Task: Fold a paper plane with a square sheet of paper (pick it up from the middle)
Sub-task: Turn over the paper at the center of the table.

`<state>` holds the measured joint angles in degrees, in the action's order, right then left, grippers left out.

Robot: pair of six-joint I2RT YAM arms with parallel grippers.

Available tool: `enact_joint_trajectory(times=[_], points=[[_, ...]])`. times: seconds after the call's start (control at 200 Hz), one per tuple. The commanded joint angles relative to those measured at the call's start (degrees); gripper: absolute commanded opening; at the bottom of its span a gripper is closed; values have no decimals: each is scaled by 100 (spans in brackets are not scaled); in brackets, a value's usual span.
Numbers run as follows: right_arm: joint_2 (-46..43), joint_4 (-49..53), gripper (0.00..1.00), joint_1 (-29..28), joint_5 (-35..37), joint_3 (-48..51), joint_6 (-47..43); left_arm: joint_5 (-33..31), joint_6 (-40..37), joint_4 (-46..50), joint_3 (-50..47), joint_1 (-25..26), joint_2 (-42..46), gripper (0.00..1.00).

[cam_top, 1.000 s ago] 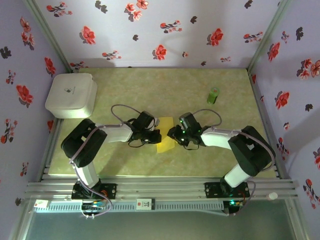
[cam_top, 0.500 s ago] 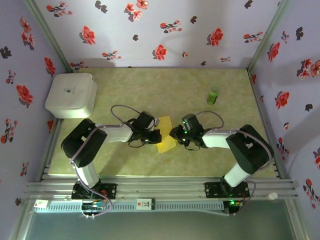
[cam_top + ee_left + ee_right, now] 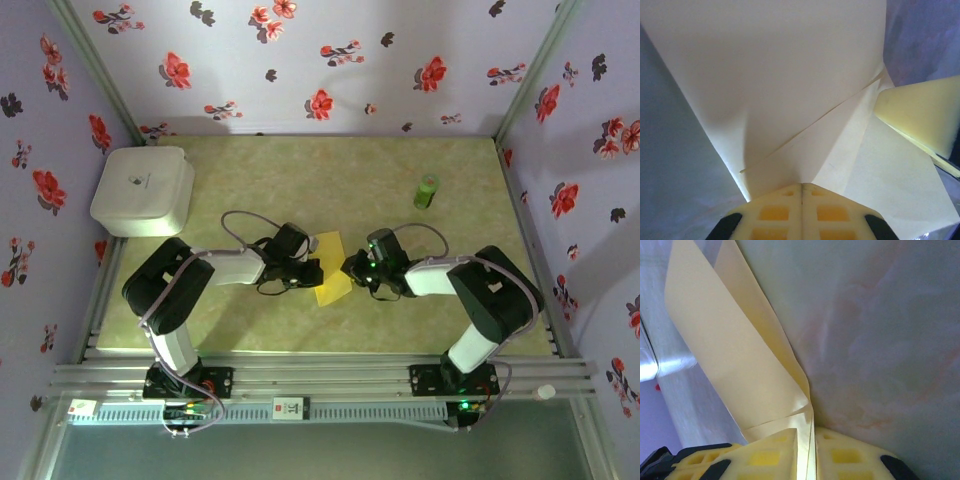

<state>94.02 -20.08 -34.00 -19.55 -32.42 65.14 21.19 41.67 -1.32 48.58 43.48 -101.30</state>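
Note:
The square sheet of paper, bright yellow and partly folded, is held between both grippers at the middle of the table. My left gripper is shut on its left side. In the left wrist view the pads meet at the base of a creased flap. My right gripper is shut on the sheet's right edge. In the right wrist view the paper's layers run down between its fingers. A right fingertip shows at the right of the left wrist view.
A white rounded box stands at the back left of the table. A small green cylinder stands at the back right. Flowered walls enclose three sides, and a metal rail runs along the near edge.
My right gripper has closed down onto the paper's right edge and shifted slightly right. The left gripper has stayed shut and still.

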Motion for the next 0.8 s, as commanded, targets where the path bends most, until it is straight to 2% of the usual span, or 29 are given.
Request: enact_joint_trajectory(times=[0.0,0.14,0.275,0.435,0.665,0.725,0.795], points=[[89,-203,10,51,-123,70,-52,52,105,-25,-108,-33,103,4],[-32,-99,3,86,-132,28,-196,5,127,-10,-116,-32,297,8],[-287,277,0,157,-118,-58,-495,-283,120,0,-236,-35,896,10],[-953,1693,0,165,385,-453,-1294,-918,-145,386,-470,-61,1758,13],[-1979,3845,0,-12,1908,-1209,-2575,-2074,-204,885,-977,-323,3039,15],[-2115,4388,0,-217,2515,-1465,-2964,-2262,-247,911,-1107,-410,3377,17],[-2076,5225,0,-517,3700,-1873,-3145,-2465,-323,926,-1287,-500,3774,23]])
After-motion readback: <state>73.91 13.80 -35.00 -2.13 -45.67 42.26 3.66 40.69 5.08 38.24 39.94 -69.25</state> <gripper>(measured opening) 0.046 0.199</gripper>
